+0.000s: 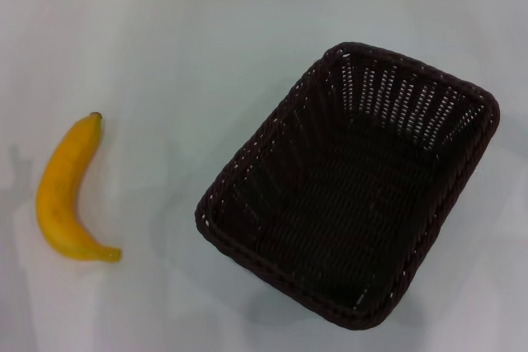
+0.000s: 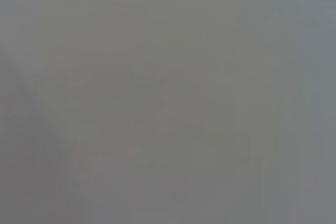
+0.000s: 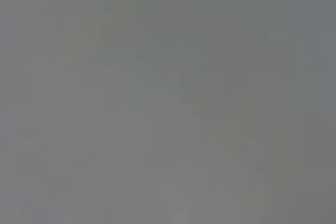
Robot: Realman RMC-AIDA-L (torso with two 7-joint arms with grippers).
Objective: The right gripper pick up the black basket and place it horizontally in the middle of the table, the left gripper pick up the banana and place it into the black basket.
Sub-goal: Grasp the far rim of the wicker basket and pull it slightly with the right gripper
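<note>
Big white worktop [image 1: 165, 55] taking up basically the whole head view, nothing on it but the two task items. Then the black basket [image 1: 351, 183], sitting empty and open side up toward the right half, skewed so its long side runs diagonally from near-left to far-right rather than square to the edge. Probably dumped there on purpose so the first job is straightening it out and dragging it to the middle. Looks rigid, with a thick braided rim, so likely an easy pinch on one wall. Smaller: the banana [image 1: 70, 191], flat on its side way over on the left, well apart from the basket, dark tip pointing away and stem end nearer. Makes sense, lying on the left arm's side for later. Neither arm anywhere in the head view, and both wrist views just flat grey with nothing to make out, so can't say where the left gripper or right gripper are, or whether either set of fingers is open or closed, though neither is holding anything. Reads like the very start, nothing picked up yet.
</note>
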